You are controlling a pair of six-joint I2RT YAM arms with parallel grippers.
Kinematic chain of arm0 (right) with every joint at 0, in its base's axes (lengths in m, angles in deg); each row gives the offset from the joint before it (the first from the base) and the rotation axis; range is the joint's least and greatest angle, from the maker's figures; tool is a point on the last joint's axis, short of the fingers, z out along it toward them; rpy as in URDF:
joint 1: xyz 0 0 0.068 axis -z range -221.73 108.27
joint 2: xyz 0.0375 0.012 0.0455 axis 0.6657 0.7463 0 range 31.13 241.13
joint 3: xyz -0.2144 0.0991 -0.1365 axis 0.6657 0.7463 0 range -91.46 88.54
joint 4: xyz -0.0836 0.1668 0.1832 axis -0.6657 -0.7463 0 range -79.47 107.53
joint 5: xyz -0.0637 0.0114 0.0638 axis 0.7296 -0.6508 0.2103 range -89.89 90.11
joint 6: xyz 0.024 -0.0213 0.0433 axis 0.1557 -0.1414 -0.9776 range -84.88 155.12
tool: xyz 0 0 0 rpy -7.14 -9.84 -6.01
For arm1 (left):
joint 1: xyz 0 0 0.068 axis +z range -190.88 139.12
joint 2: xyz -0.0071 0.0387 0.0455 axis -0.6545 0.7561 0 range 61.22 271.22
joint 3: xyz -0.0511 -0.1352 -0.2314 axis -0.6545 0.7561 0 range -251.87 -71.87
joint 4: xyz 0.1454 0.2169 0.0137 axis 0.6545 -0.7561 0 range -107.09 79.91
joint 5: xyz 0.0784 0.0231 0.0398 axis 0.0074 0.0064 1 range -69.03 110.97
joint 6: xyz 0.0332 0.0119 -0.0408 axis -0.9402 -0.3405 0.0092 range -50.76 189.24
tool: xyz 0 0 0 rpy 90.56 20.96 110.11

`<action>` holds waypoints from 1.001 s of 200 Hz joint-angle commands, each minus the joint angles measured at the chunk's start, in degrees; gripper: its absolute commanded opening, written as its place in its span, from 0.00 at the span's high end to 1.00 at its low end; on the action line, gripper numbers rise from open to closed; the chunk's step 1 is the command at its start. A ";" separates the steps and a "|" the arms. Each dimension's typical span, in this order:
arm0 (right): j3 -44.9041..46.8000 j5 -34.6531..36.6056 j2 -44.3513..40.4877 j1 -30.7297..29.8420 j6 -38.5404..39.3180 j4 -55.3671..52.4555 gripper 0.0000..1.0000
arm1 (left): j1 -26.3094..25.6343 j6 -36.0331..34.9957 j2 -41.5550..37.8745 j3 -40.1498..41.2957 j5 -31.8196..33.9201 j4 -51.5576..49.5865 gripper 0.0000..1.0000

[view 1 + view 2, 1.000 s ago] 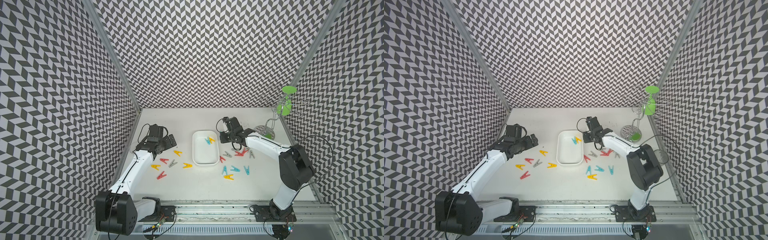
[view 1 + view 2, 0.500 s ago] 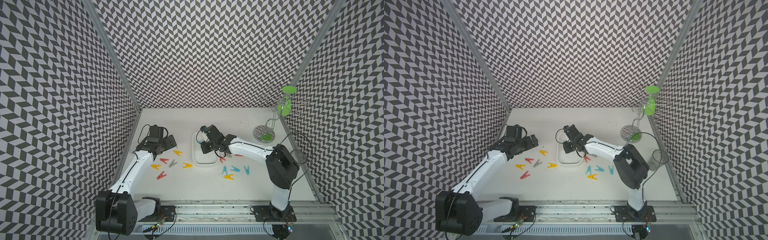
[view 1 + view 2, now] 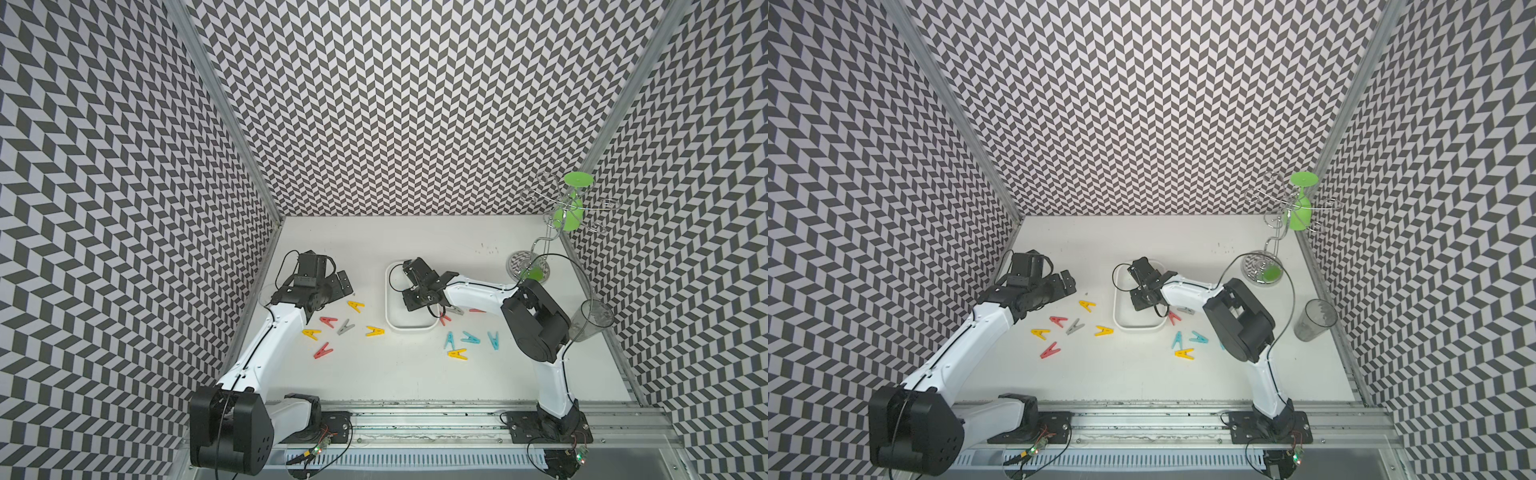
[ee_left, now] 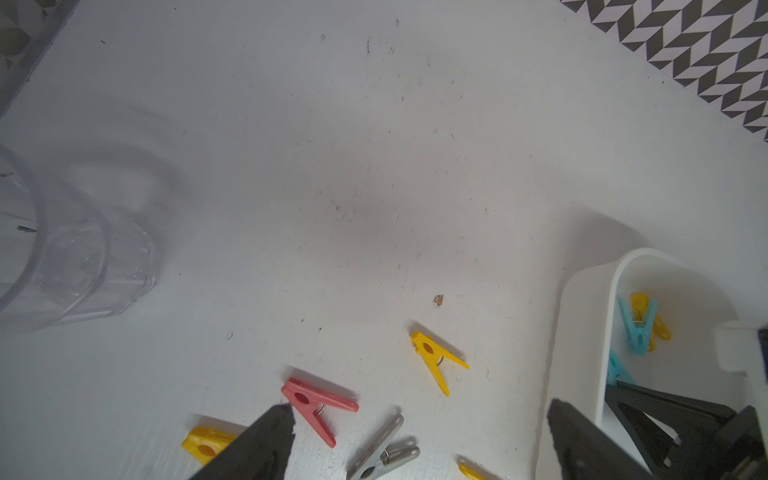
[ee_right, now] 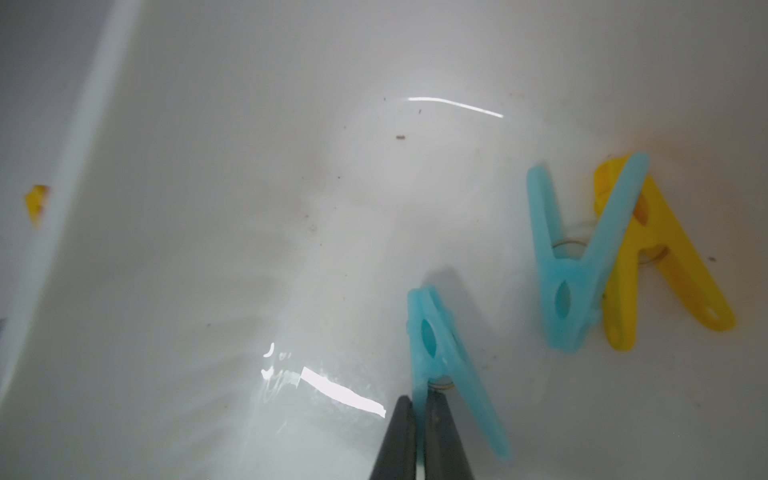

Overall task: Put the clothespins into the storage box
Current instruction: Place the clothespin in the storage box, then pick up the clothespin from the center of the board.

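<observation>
Clothespin, blue: leg pinched in my right gripper, low inside storage box. Step: placing; next, release cleanly. My left gripper gapes empty above loose clothespins.

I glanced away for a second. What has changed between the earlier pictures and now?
The right tool swung across from beside the storage box and down into it, where it is shut on one leg of a light blue clothespin. The left tool stayed open and in place, and the loose clothespins near it did not move.
</observation>
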 commanded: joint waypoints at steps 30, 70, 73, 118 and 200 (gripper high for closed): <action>-2.68 0.09 0.25 0.64 0.70 0.17 0.79 | 0.69 -0.23 -1.00 0.13 0.90 0.32 0.00; -4.80 -1.10 -5.88 1.75 1.23 -3.25 0.73 | 0.93 -0.17 -0.33 -0.72 0.64 0.58 0.00; -4.75 -1.20 -6.52 2.03 1.13 -3.43 0.73 | 0.94 -0.17 -0.25 -0.81 0.69 0.58 0.00; -1.51 -1.83 -15.78 10.36 0.85 -6.47 0.67 | 0.98 -0.34 0.98 -1.87 0.29 0.80 0.00; 15.57 -2.79 -22.63 24.88 -3.32 -5.96 0.61 | 0.94 -0.77 2.58 -2.77 -0.48 1.17 0.00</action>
